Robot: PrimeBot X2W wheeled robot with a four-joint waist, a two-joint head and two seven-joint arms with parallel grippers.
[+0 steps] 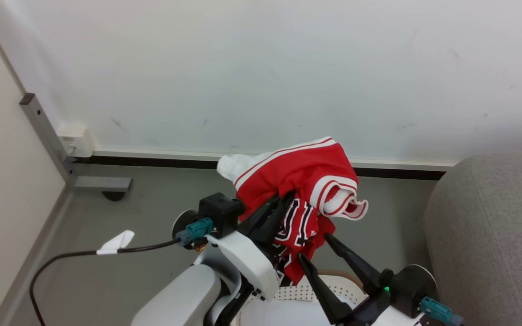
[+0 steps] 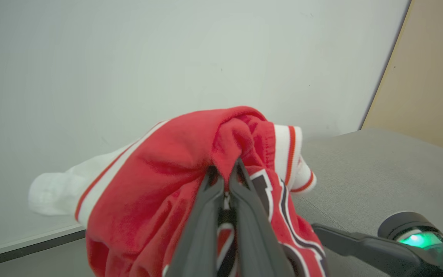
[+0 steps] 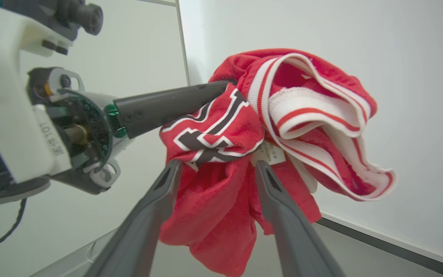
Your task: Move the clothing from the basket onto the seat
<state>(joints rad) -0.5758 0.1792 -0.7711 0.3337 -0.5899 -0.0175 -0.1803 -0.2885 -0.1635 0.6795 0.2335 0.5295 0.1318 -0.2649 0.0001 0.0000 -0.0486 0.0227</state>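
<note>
Where left tool (image 2: 225,171) grips clothing (image 2: 160,165), tips vanish — basket (image 1: 306,292) cropped.

Plain grey floor (image 1: 152,217), stretching from the cream perforated basket (image 1: 295,293) to a white wall (image 1: 261,68) with a dark skirting strip. Just right of the basket, bearing the big grey woven sofa (image 1: 492,235); well left of the basket and beyond it, a grey metal bar (image 1: 102,183) over a dark round foot (image 1: 113,195). Left of the basket, crossed by a black cable (image 1: 61,258) with a white tag (image 1: 116,242), contact with the floor unclear.
</note>
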